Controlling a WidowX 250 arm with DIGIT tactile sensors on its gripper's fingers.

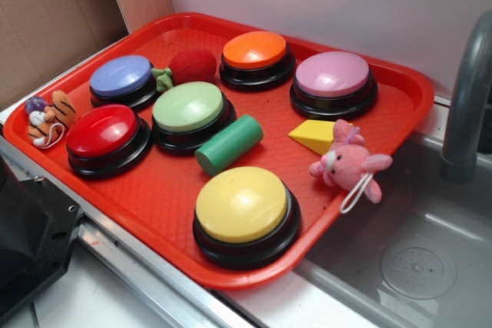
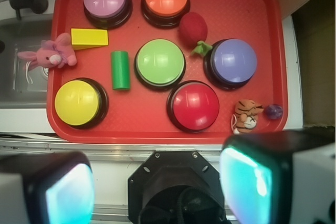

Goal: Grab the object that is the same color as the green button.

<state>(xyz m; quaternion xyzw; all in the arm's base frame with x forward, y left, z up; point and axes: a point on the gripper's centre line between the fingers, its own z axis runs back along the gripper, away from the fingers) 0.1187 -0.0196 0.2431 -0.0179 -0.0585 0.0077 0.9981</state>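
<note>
**Above the tray, nothing yet grasped**

On the red tray the green cylinder is seen lying on its side, just beside the green button and between it, the yellow wedge and the yellow button. It is untouched: no finger is near it, so the whole approach, descent and grasp are judged still to be done.

From the wrist view the gripper is shown high above the tray's near edge, well apart from the cylinder. Its two fingers are spread wide at the bottom corners of the frame, with nothing held between them.

Only the wrist view shows the gripper at all; in the exterior view no finger is visible, only a dark part at the lower left that cannot be identified. The exterior view alone gives the cylinder's round end face and how low it lies against the button's base. A pink plush rabbit is seen hanging over the tray's rim toward the sink.
</note>
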